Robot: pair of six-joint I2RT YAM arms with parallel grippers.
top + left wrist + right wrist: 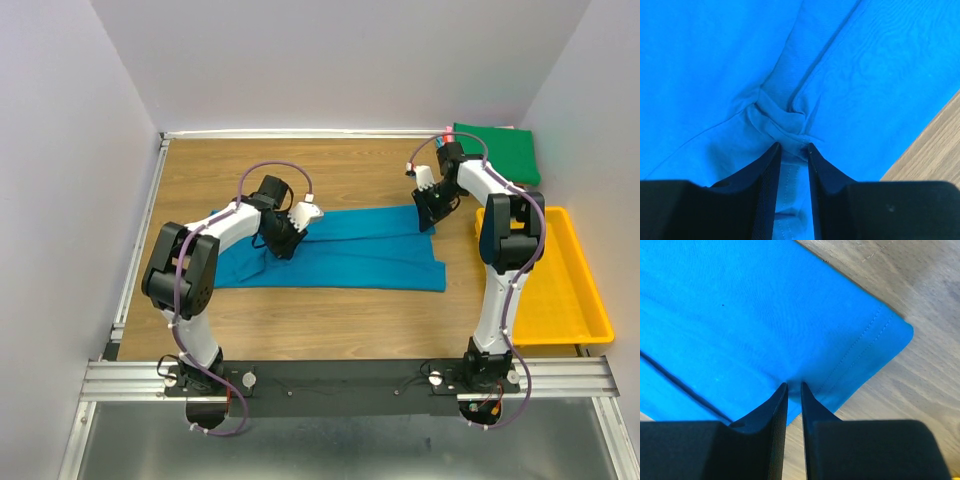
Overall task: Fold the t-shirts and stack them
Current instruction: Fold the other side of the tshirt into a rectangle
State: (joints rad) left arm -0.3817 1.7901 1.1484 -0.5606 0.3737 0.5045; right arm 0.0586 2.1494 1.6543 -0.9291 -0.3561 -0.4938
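The teal-blue t-shirt lies flat across the middle of the table as a long band folded lengthwise. My left gripper is down on its left part. In the left wrist view the gripper is closing on a bunched ridge of the blue cloth. My right gripper is at the shirt's far right corner. In the right wrist view it pinches the cloth just inside the stitched hem. A dark green t-shirt lies folded at the back right. No pink shirts are in view.
A yellow plastic tray stands at the right edge of the wooden table, just right of the right arm. White walls close the back and both sides. A metal rail runs along the left edge.
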